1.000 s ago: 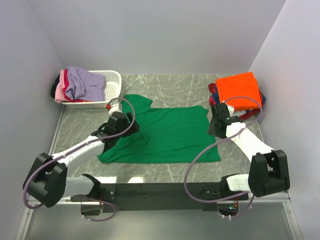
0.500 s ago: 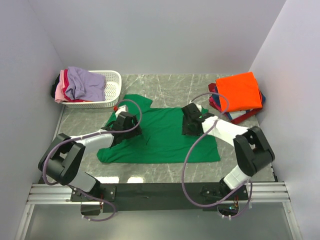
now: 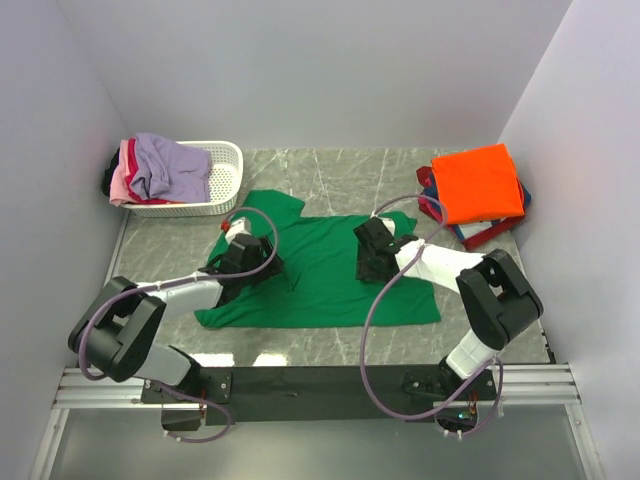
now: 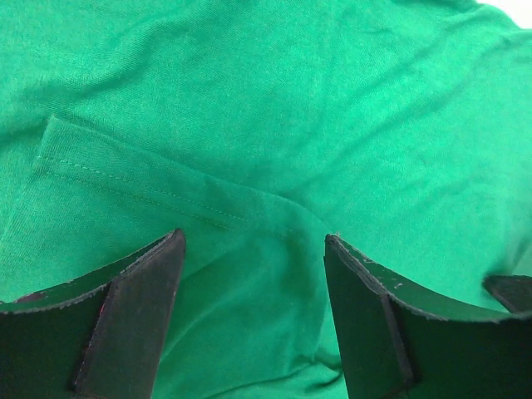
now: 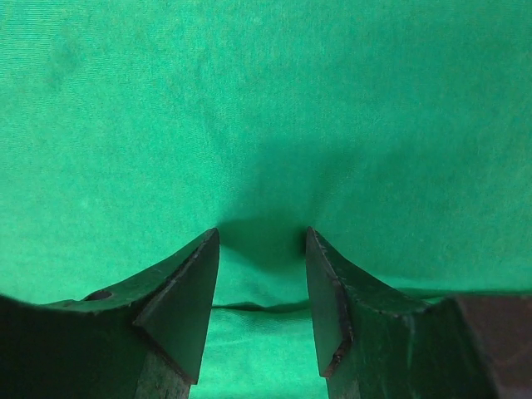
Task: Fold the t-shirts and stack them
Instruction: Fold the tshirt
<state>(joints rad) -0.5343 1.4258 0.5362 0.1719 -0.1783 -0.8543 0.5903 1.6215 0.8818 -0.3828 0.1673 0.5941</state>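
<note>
A bright green t-shirt [image 3: 320, 290] lies spread on the marble table, one sleeve pointing to the back left. My left gripper [image 3: 250, 262] is open, low over its left part; in the left wrist view [image 4: 253, 241] the fingers straddle cloth just below a stitched hem [image 4: 133, 187]. My right gripper [image 3: 370, 258] is open on the shirt's upper middle; in the right wrist view [image 5: 262, 237] the fingertips press into the green cloth [image 5: 249, 100] with a small pucker between them. An orange t-shirt [image 3: 478, 182] tops a folded stack at the back right, with red and navy edges under it.
A white slotted basket [image 3: 228, 165] stands at the back left, holding a lavender shirt [image 3: 165, 165] and a pink one [image 3: 122, 180]. Grey walls close in on three sides. The arm bases sit on a black rail [image 3: 320, 382] at the near edge.
My right gripper has moved left from the shirt's right edge onto its upper middle and come down on the cloth. My left gripper has shifted slightly and lowered onto the shirt's left part.
</note>
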